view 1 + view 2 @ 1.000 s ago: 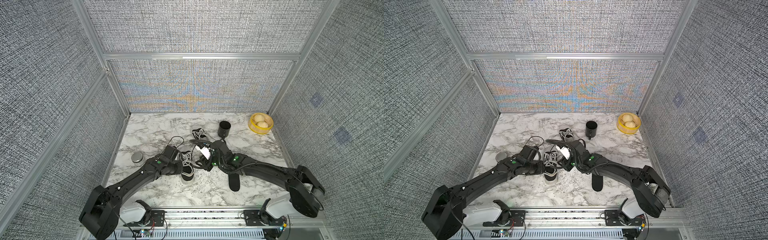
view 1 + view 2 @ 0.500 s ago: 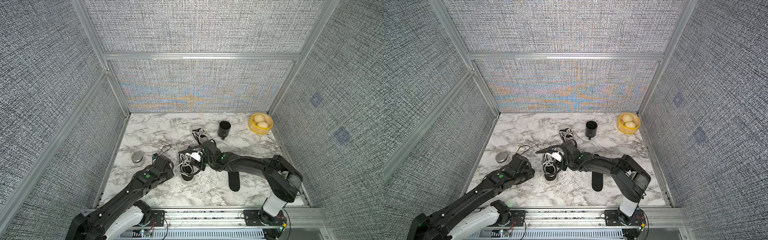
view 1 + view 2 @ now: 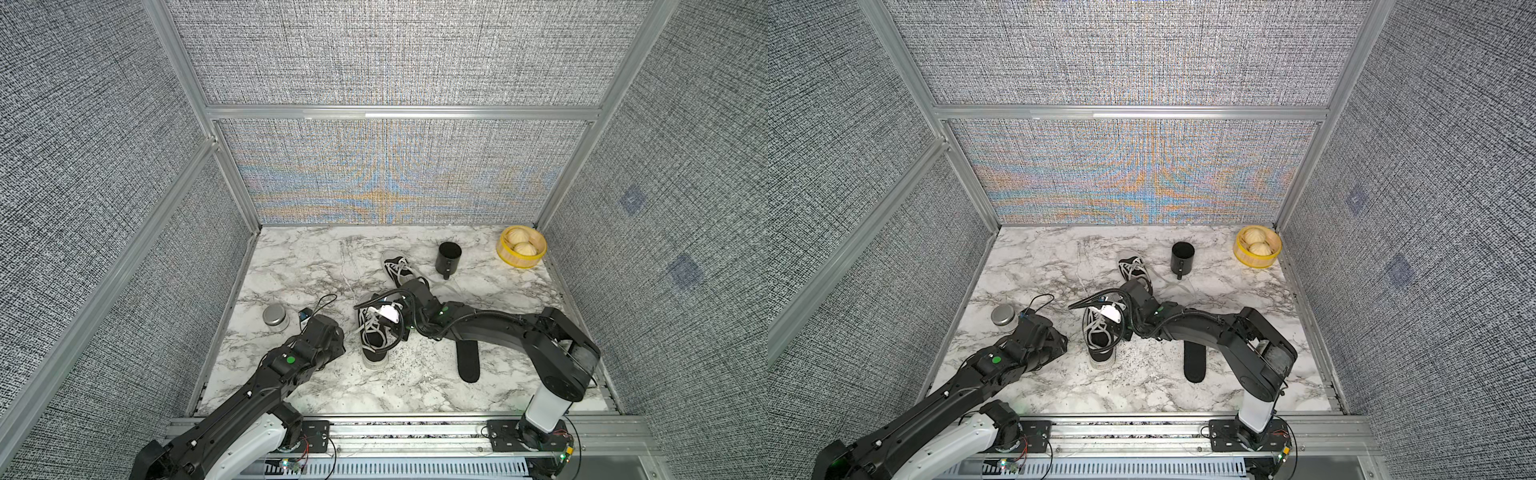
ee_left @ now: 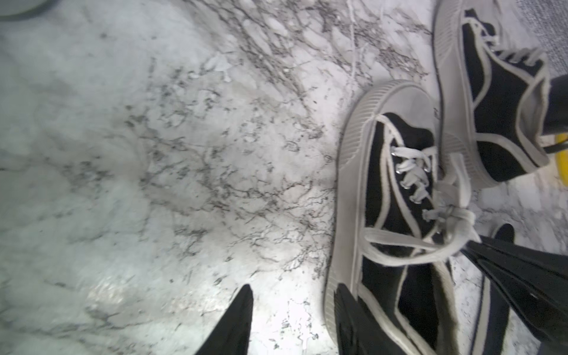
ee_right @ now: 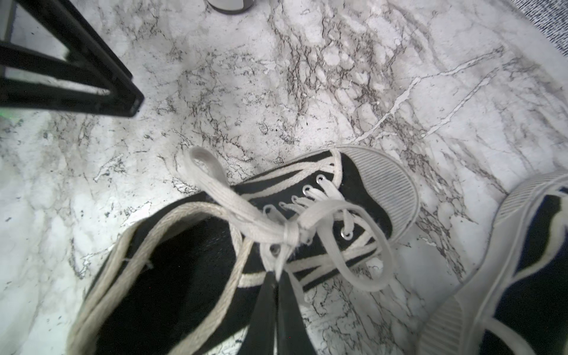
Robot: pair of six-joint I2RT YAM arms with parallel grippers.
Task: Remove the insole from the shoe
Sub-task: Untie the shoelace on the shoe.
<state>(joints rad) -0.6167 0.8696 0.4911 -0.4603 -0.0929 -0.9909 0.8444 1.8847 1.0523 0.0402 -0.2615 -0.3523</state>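
On the marble counter (image 3: 316, 266), the left fingers (image 4: 236, 322) stand apart and empty just beside the black shoe (image 3: 374, 345). The right fingers (image 5: 292, 319) are pressed shut at its laced collar. A black insole (image 3: 468, 361) lies flat right of the shoe, and with nothing bracing the shoe, I'd worry a snagged lace drags it along.

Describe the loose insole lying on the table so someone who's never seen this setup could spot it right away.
On the marble table, find the right arm reaching low across the near half. Just on the front-rail side of that arm, beside the nearer sneaker, lies the insole. Unlike both sneakers, it is a flat, all-black oval with no laces or white trim.
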